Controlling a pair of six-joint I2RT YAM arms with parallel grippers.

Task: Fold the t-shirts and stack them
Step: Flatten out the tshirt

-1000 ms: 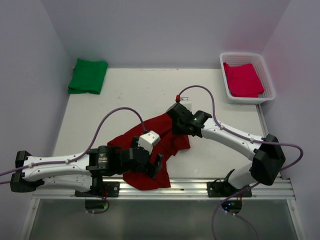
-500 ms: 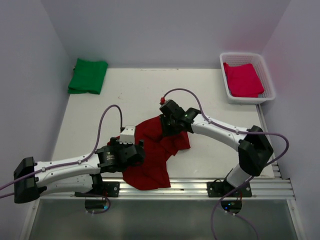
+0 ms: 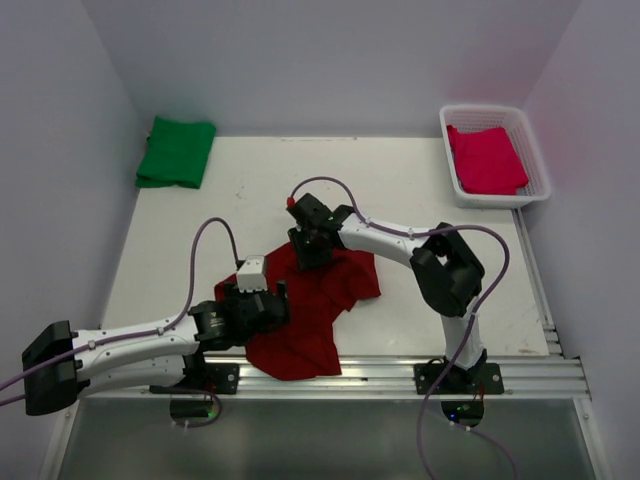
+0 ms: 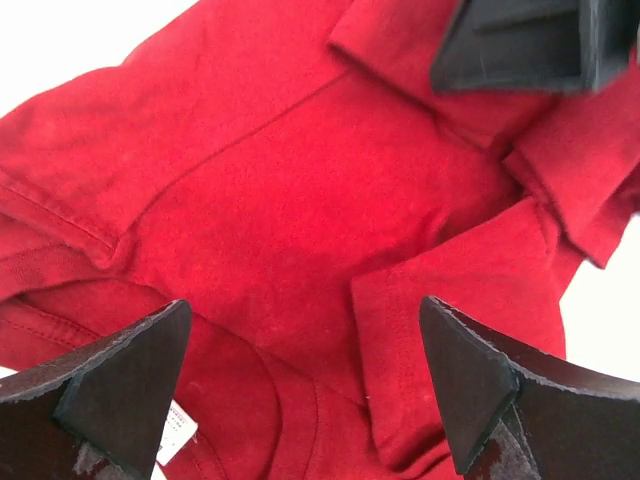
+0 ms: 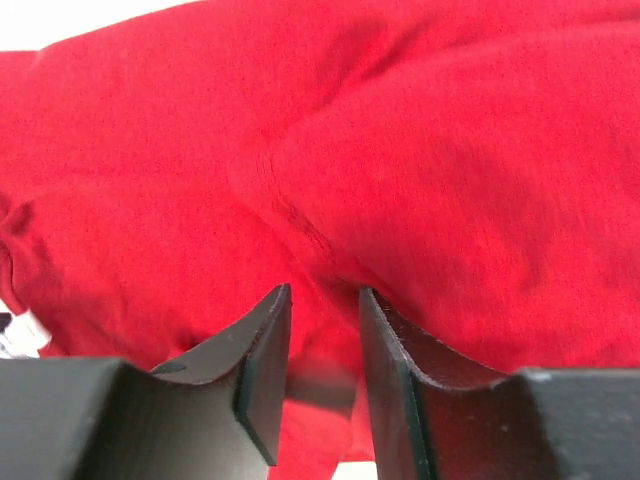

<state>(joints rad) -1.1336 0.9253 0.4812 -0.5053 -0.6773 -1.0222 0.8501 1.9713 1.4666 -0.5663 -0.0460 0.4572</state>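
Observation:
A dark red t-shirt [image 3: 345,285] lies crumpled on the table near the front middle. My left gripper [image 3: 272,303] hovers open over its left part. In the left wrist view its jaws [image 4: 303,330] stand wide apart above the shirt [image 4: 290,190], near the collar and a white label [image 4: 178,433]. My right gripper [image 3: 307,246] is at the shirt's far edge. In the right wrist view it [image 5: 325,305] is part open above the shirt [image 5: 450,150]. One right finger [image 4: 520,45] shows in the left wrist view.
A folded green t-shirt [image 3: 177,151] lies at the far left corner. A white basket [image 3: 497,110] at the far right holds a bright red t-shirt [image 3: 486,158]. A metal rail [image 3: 380,368] runs along the near edge.
My right gripper has moved left along the shirt's far edge. My left gripper has moved left and back over the shirt's left part.

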